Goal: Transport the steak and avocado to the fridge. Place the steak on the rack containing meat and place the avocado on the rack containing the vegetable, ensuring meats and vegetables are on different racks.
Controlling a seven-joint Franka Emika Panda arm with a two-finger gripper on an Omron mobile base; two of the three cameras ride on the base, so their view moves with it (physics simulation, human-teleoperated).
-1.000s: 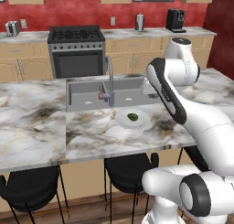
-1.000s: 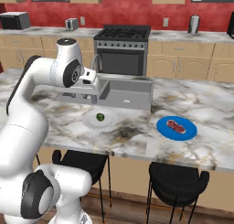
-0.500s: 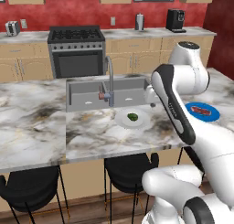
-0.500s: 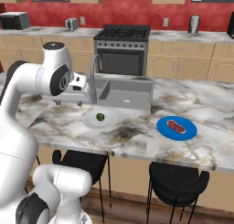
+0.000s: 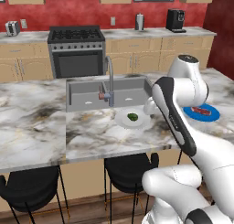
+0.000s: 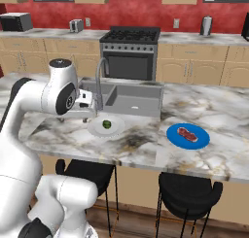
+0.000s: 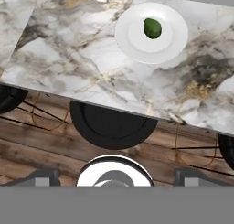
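Gripper (image 7: 112,179) released, fingertips spread wide; we see the avocado (image 7: 152,28) on its white plate (image 7: 173,47) on the counter, ahead and slightly right (steak (image 6: 188,133) farther off on the blue plate (image 6: 172,138)).

You see a dark green avocado (image 7: 152,28) on a white plate (image 7: 176,45). The steak (image 6: 187,133) is reddish-brown, on a blue plate (image 6: 204,141). Your counter (image 5: 41,127) is white marble, veined grey and gold. The sink (image 5: 87,95) is grey, the wall (image 5: 73,13) red, the stools (image 7: 109,127) black, the floor (image 7: 32,150) brown wood.
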